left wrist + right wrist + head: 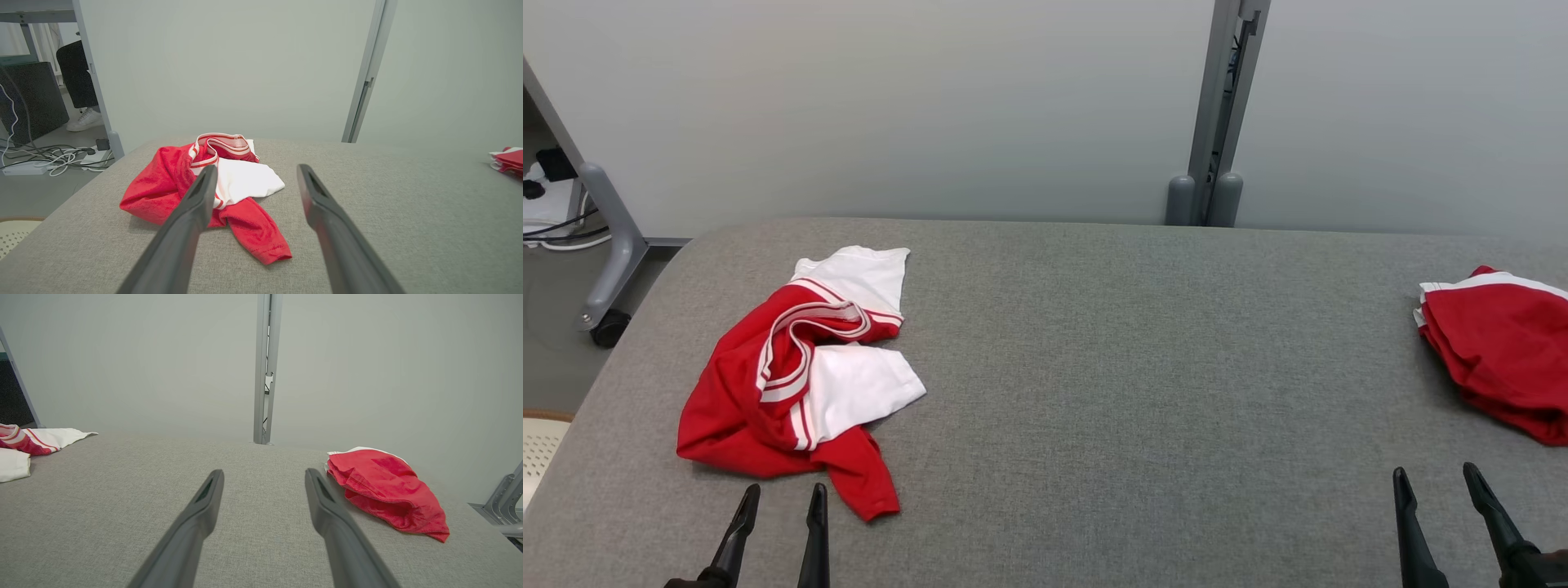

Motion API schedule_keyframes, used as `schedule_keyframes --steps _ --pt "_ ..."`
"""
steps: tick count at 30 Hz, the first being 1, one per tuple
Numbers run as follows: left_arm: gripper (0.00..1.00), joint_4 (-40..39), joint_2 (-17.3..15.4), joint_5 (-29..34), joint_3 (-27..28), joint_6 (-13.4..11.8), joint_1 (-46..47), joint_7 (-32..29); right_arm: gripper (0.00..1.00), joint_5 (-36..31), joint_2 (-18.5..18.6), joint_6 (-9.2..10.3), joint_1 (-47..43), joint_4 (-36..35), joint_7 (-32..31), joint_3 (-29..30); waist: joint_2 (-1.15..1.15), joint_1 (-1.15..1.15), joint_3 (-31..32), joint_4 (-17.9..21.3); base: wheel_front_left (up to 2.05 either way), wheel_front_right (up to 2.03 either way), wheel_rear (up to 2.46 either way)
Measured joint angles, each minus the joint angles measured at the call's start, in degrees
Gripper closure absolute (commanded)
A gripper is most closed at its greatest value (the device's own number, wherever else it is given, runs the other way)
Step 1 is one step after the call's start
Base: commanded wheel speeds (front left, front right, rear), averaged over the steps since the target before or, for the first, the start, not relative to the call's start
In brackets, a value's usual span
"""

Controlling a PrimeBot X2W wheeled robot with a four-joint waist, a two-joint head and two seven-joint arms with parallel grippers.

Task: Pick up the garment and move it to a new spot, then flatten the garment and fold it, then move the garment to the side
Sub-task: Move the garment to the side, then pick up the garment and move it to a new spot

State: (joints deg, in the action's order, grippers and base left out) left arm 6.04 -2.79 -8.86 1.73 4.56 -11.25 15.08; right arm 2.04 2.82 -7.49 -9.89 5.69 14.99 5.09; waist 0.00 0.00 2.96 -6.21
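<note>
Head view, crumpled garment (737, 390), long axis near-far

- Head view: high, facing forward and down over the counter (1094, 367); left tool (786, 487) and right tool (1434, 469) at its bottom edge.
- Left wrist view: low, close above the counter, facing along the left tool; crumpled garment (768, 384) just ahead.
- Right wrist view: equally low, facing along the right tool; folded garment (1503, 351) ahead-right.
- Shared by all three views: both garments, post (1217, 106).
</note>
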Motion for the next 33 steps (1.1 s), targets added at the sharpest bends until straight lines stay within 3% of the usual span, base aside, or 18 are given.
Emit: schedule_keyframes --steps 23,28,33 --pt "0.00 1.1 0.0 -0.8 -0.9 1.9 0.9 0.0 0.00 2.3 0.0 0.00 -0.8 -0.4 0.0 0.0 0.00 0.00 0.0 5.5 0.00 0.00 0.00" --pt "0.00 1.5 0.0 -0.5 -1.6 2.0 1.0 0.0 0.00 2.4 0.0 0.00 -1.3 -0.8 0.0 0.9 0.00 0.00 0.1 4.4 0.00 0.00 0.00" --pt "0.00 1.9 0.0 0.2 -1.5 2.0 1.4 0.0 0.00 3.2 0.0 0.00 -2.7 -1.2 0.0 0.7 0.00 0.00 0.4 0.4 0.00 0.00 0.00"
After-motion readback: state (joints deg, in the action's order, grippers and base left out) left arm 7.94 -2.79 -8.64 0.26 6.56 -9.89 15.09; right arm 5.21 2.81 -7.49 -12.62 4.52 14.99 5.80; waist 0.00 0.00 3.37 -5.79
